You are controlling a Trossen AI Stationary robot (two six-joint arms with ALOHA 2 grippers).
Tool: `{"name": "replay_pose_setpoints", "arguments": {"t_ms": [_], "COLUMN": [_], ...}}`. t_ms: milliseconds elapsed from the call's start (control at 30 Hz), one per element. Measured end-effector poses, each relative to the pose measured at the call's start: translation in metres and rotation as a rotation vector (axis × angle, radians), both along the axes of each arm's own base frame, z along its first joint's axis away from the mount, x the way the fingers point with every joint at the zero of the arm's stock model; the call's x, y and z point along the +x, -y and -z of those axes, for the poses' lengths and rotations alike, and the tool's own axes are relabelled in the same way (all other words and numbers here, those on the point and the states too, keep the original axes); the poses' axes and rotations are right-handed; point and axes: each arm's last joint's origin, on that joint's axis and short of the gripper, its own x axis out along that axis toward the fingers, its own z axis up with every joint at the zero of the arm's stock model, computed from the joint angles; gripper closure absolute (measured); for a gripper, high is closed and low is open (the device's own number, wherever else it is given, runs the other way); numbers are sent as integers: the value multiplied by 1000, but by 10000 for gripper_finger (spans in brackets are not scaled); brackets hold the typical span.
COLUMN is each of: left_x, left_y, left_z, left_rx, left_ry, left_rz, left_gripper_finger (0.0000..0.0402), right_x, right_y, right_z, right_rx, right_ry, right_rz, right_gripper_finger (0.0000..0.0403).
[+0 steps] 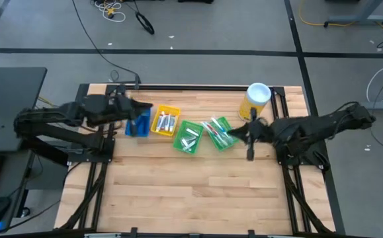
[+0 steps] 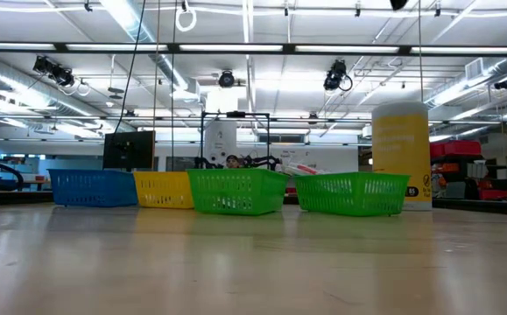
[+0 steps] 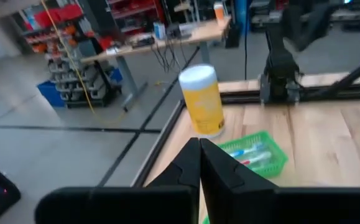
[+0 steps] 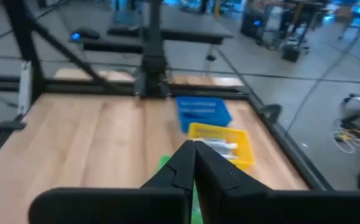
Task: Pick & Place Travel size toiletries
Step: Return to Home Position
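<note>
**Bench** (image 1: 191, 192): pale wooden planks in a dark frame. The front half lies bare, and everything stands in a row towards the back edge.

**Left arm** (image 1: 92, 109): raised high over the bench's back left. Its wrist reaches well above the blue bin. Jaws pressed together, holding nothing.

**Right arm** (image 1: 310, 125): raised high at the right side. Its wrist points at the right green bin and stops well above it, in front of the canister. Jaws closed on each other, empty.

**Yellow canister** (image 1: 255, 100): tall, with a white lid. It stands upright at the back right, behind the right green bin and apart from it.

**Blue bin** (image 1: 138, 123): leftmost in the row, just beside the yellow bin. It holds dark blue items (image 4: 198, 111), too small to name.

**Yellow bin** (image 1: 165, 121): second from the left. It holds several small silvery tubes (image 1: 165, 122) lying side by side.

**Left green bin** (image 1: 188, 137): third in the row, set slightly forward and turned at an angle. It holds pale silvery pieces (image 1: 190, 139) in a loose heap.

**Right green bin** (image 1: 219, 132): last in the row, also angled. It holds slim white pieces with red and blue marks (image 3: 248, 155), lying lengthwise.

**Travel size toiletries** (image 1: 216, 129): all those seen lie inside the four bins.
</note>
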Motion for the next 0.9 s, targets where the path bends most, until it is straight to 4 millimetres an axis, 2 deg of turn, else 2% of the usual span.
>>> {"name": "replay_pose_setpoints", "arguments": {"t_ms": [67, 167, 400, 567, 733, 900], "left_x": [-20, -40, -80, -101, -118, -119], "left_y": [0, -1, -1, 0, 1, 2], "left_z": [-5, -2, 41, 68, 92, 109], "left_rx": [-3, -7, -3, 21, 92, 91], "left_ry": [19, 73, 151, 290, 346, 347], "left_rz": [-3, 1, 23, 65, 140, 182], "left_gripper_finger": [395, 387, 381, 392, 392, 380], "right_x": [-11, -30, -60, -70, -86, -107], "right_y": [9, 17, 24, 23, 26, 31], "right_z": [-6, -11, -11, 14, 32, 44], "right_rx": [3, -6, -43, -116, -123, -106], "right_ry": [11, 5, -26, -60, 14, 115], "right_rz": [26, 37, -24, -167, -195, -199], "right_gripper_finger": [387, 387, 387, 387, 387, 387]}}
